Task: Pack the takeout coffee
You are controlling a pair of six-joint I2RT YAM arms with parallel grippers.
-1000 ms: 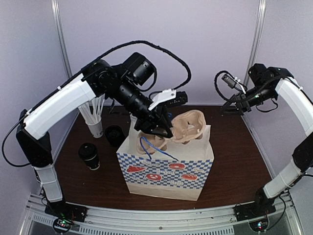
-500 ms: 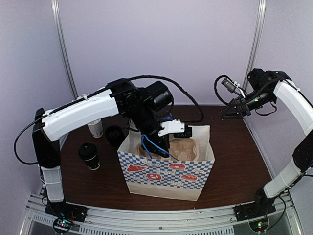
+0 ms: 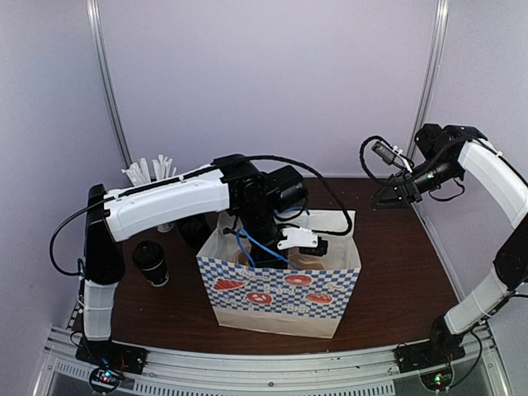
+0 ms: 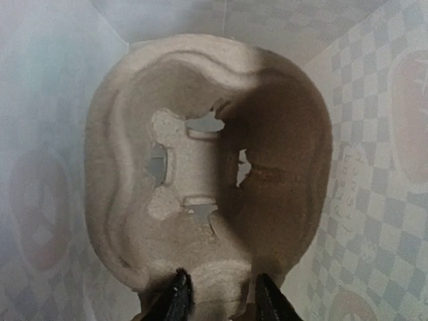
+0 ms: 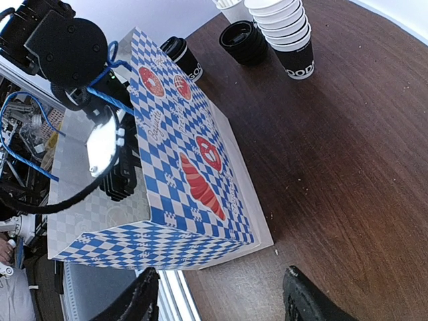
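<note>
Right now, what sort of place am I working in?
Likely a robot test booth staged as a takeout packing station: plain walls with metal posts, a checked paper bag holding a pulp cup carrier, stacked paper cups on a brown table.

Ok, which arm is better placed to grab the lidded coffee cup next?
Probably left. The coffee cup stands left of the bag, on that arm's side. The right tool hangs open at the far right, with the bag in between.

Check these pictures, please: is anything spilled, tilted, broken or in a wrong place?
Nothing stands out. The coffee stands upright with its lid on, left of the bag. The bag is upright, and the cardboard tray lies inside it with no clear damage. No spill shows on the table.
</note>
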